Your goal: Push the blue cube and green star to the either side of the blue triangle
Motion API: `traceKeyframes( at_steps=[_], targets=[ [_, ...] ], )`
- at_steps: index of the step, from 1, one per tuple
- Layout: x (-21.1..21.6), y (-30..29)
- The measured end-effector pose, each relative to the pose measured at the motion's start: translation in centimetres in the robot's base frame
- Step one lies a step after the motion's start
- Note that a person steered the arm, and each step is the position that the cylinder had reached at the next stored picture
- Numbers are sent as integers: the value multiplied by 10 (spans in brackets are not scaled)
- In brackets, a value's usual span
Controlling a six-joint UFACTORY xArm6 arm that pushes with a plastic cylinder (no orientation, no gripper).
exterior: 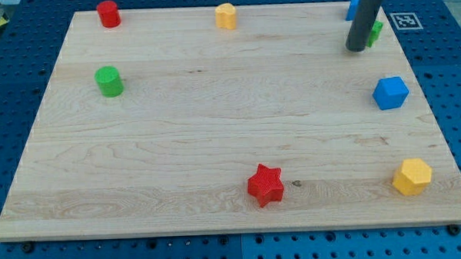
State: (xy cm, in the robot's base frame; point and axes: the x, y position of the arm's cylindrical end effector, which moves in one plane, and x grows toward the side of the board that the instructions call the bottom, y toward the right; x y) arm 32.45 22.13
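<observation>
The blue cube (390, 92) sits near the board's right edge, about mid-height in the view. A blue block (353, 6), likely the blue triangle, shows at the top right, mostly hidden behind the rod. A green block (376, 32), likely the green star, peeks out just right of the rod. My tip (357, 48) rests on the board at the top right, touching or almost touching the green block's left side, below the blue block and above-left of the blue cube.
A red cylinder (108, 13) is at the top left, a green cylinder (109, 81) at the left, a yellow block (226, 16) at the top middle, a red star (265, 184) at the bottom middle and a yellow hexagon (411, 176) at the bottom right. The wooden board (215, 122) lies on a blue pegboard.
</observation>
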Motion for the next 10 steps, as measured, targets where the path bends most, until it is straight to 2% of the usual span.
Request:
traceKeyframes(
  at_steps=[2,5,8,9,10],
  targets=[
    [3,75],
    [-18,35],
    [-42,33],
    [-31,-20],
    [1,-78]
  ],
)
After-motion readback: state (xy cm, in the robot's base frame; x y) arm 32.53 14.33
